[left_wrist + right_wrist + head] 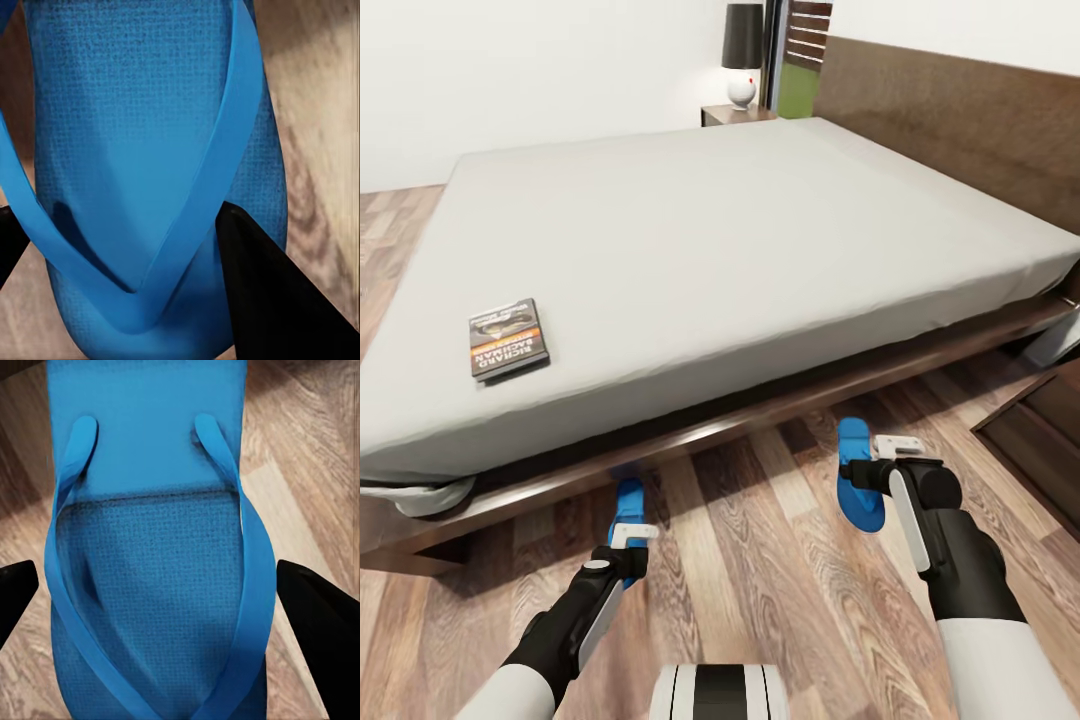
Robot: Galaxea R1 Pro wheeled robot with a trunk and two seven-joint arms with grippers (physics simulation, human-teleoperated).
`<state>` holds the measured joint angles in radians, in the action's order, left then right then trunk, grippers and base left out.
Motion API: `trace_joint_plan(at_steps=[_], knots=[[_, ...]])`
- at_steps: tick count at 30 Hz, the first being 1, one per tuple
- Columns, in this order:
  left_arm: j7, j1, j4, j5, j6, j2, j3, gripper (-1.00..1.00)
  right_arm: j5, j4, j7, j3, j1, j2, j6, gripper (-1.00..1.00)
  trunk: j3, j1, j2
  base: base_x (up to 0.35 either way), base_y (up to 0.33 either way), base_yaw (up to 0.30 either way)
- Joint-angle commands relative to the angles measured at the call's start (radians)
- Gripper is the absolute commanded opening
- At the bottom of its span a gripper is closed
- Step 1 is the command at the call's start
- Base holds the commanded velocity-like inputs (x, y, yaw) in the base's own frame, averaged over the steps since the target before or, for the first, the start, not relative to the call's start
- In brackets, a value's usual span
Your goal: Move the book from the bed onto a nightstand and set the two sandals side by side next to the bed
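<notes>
A: Start at the hands. What is each one doing?

B: The left hand [632, 541] is down at the left sandal [627, 505], which it holds above the wood-plank floor [760, 590]. In the left wrist view its two dark fingers [277, 300] stand either side of the sandal [150, 150], one close against the sole's edge.

A: And the right?

B: The right hand [875, 470] sits over the right sandal [857, 487]. In its wrist view the right finger sits against the edge of the sandal [150, 585] (so it looks gripped).

A: Why both down there at once?

B: I judge it's the pairing step. The sandals are well apart along the bedside, toes away from the bed, so they aren't side by side yet. A hand on each lets them be set down together.

A: The rest of the task?

B: The book [508, 338] lies flat on the grey mattress [760, 250] near the bed's foot corner, not yet moved. A nightstand [732, 115] stands at the far side by the headboard [960, 120], with a lamp [742, 55] on it, well away from the book.
</notes>
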<state>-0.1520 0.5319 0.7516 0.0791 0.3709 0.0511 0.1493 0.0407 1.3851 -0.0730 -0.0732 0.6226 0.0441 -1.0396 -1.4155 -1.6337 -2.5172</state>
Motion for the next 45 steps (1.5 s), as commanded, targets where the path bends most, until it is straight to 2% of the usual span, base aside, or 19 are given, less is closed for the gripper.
trace_joint_plan(at_steps=[1, 15, 28, 41, 44, 45], knots=[[-0.009, 0.0, 0.002, 0.008, 0.005, -0.001, 0.004, -1.0, 0.005, 0.006, -0.006, 0.001, 0.0, 0.0, -0.004, -1.0, -0.001, 0.0, 0.0, 0.049, -0.226, 0.19], [-0.009, 0.0, 0.002, 0.008, 0.005, -0.001, 0.003, -1.0, 0.005, 0.012, -0.007, 0.001, 0.0, -0.002, -0.004, -1.0, -0.001, 0.0, 0.0, 0.006, -0.041, 0.26], [-0.008, 0.0, 0.002, 0.008, 0.005, -0.001, 0.003, -1.0, 0.005, 0.014, -0.007, 0.002, 0.0, -0.001, -0.004, -1.0, -0.001, 0.0, 0.0, 0.0, 0.0, 0.159], [-0.009, 0.0, 0.002, 0.008, 0.004, -0.002, 0.003, -1.0, 0.005, 0.017, -0.006, 0.003, 0.0, 0.0, -0.003, -1.0, -0.001, 0.0, 0.0, -0.02, 0.0, 0.028], [-0.009, 0.0, 0.002, 0.008, 0.004, -0.002, 0.003, -1.0, 0.005, 0.062, -0.005, 0.006, 0.0, 0.0, -0.003, -1.0, -0.001, 0.0, 0.0, 0.0, 0.0, 0.0], [-0.009, 0.0, 0.002, 0.009, 0.005, -0.003, 0.003, -1.0, 0.005, 0.082, -0.005, 0.019, 0.0, 0.001, -0.003, -1.0, -0.001, 0.0, 0.0, 0.0, 0.0, 0.0]])
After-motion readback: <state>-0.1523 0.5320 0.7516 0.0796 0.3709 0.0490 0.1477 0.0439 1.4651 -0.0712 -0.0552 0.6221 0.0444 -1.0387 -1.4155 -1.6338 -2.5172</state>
